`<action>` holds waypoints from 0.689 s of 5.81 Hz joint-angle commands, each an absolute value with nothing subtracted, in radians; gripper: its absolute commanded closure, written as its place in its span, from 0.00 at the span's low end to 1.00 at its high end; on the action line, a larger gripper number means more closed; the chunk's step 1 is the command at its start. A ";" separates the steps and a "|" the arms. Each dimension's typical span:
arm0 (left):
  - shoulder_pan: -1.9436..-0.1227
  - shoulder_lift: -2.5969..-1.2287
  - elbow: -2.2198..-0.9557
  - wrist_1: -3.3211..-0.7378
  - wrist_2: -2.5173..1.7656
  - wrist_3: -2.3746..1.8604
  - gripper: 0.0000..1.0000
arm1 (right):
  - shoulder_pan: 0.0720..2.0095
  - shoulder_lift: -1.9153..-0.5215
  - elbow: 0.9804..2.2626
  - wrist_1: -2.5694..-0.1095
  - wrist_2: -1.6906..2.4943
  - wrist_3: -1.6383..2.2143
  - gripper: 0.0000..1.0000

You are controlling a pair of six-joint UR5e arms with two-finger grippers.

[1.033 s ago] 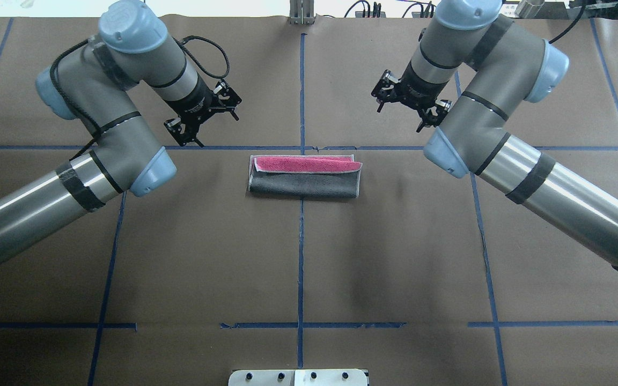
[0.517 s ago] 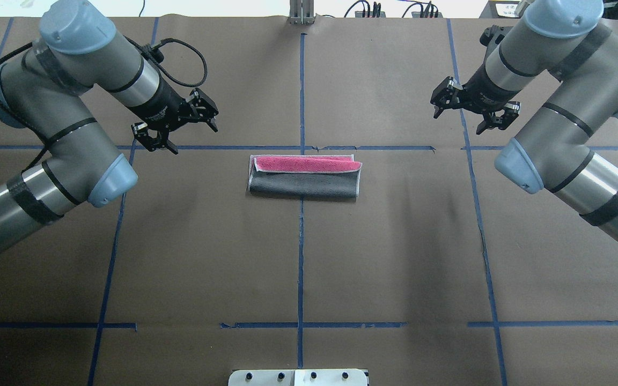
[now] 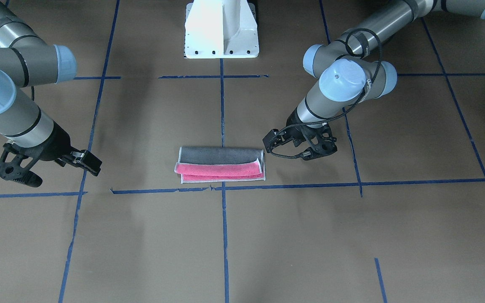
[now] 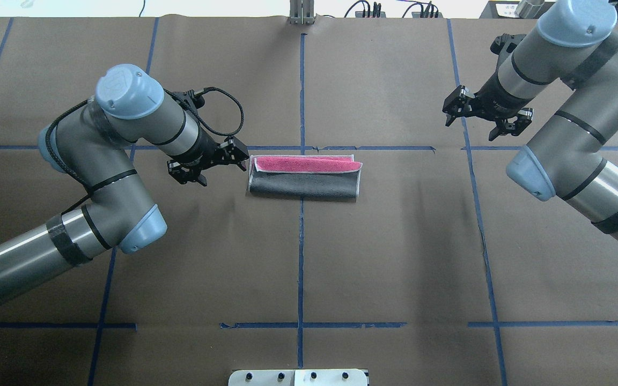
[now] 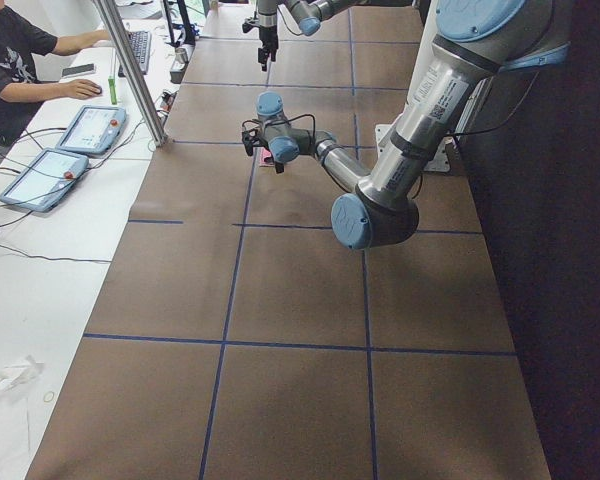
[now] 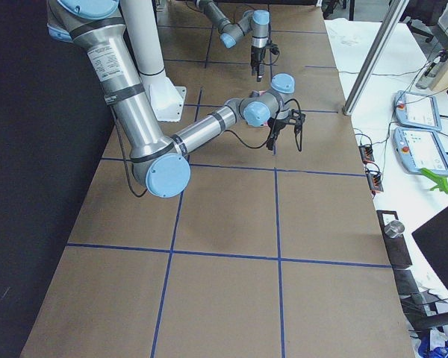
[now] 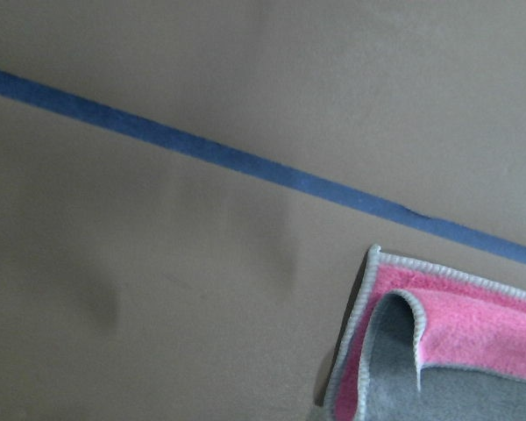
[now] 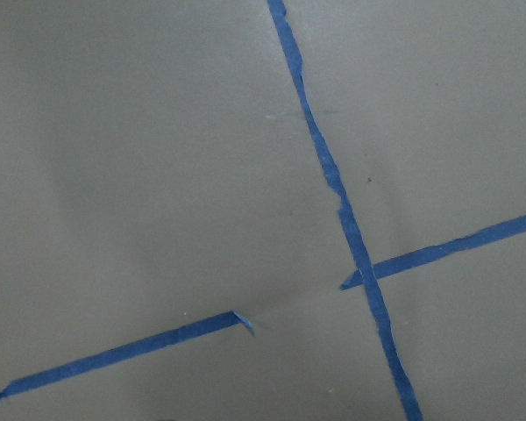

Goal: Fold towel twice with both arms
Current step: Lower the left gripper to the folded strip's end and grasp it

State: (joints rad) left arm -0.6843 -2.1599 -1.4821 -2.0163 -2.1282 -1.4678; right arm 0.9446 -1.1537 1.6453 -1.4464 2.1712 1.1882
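Lying just beside the wide left gripper, the towel is far from the wide right gripper

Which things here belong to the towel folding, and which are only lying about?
For the job: towel, left claw, right claw.
Lying about: white pedestal base, blue tape lines, operator's tablets.

Two tubular arms on show — left arm and right arm alike: polished silver tubes, matte grey elbows, rounded light blue joint caps, black bands ringing the links. A black cable curls at the left wrist — white pedestal base, bolt holes along its foot.
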 commanded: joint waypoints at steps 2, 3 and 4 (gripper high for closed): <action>-0.660 -2.190 -1.447 -2.037 -2.120 -1.468 0.38 | 0.942 -1.157 1.646 -1.445 2.163 1.187 0.00; -0.660 -2.221 -1.410 -2.042 -2.120 -1.468 0.41 | 0.943 -1.157 1.651 -1.443 2.161 1.187 0.00; -0.660 -2.221 -1.399 -2.046 -2.120 -1.467 0.44 | 0.942 -1.158 1.649 -1.445 2.160 1.187 0.00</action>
State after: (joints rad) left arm -0.6600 -2.2132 -1.4157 -2.0417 -2.1201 -1.4676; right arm 0.9427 -1.1571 1.6489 -1.4442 2.1616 1.1873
